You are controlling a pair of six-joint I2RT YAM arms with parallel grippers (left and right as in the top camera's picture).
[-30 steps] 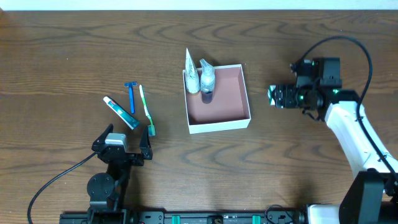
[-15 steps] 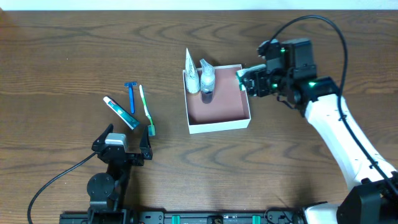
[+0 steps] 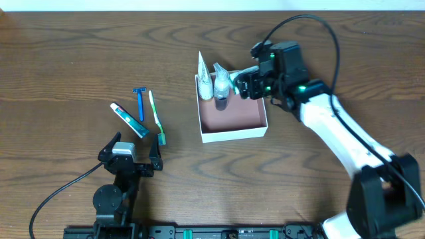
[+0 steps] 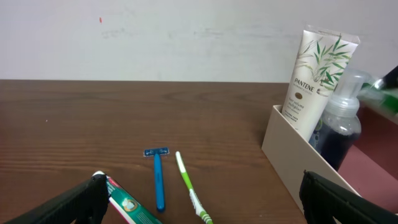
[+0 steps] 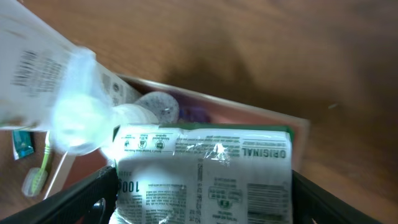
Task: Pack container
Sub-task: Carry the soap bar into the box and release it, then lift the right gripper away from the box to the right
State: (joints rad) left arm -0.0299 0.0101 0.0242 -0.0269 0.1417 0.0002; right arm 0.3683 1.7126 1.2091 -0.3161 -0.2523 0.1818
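The container is a square white box with a reddish-brown inside, at the table's middle. A white tube and a dark pump bottle stand in its back left corner. My right gripper hangs over the box's back edge, shut on a small green-and-white carton wrapped in clear film. The box rim shows below it. My left gripper is open and empty near the front edge. It faces a toothpaste tube, a blue razor and a green toothbrush.
In the left wrist view the razor, toothbrush and toothpaste lie on bare wood left of the box wall. Both arms' cables trail across the table.
My right arm has swung left from the table's right side to above the box's back edge, carrying the carton. The left arm and the loose toiletries have not moved.
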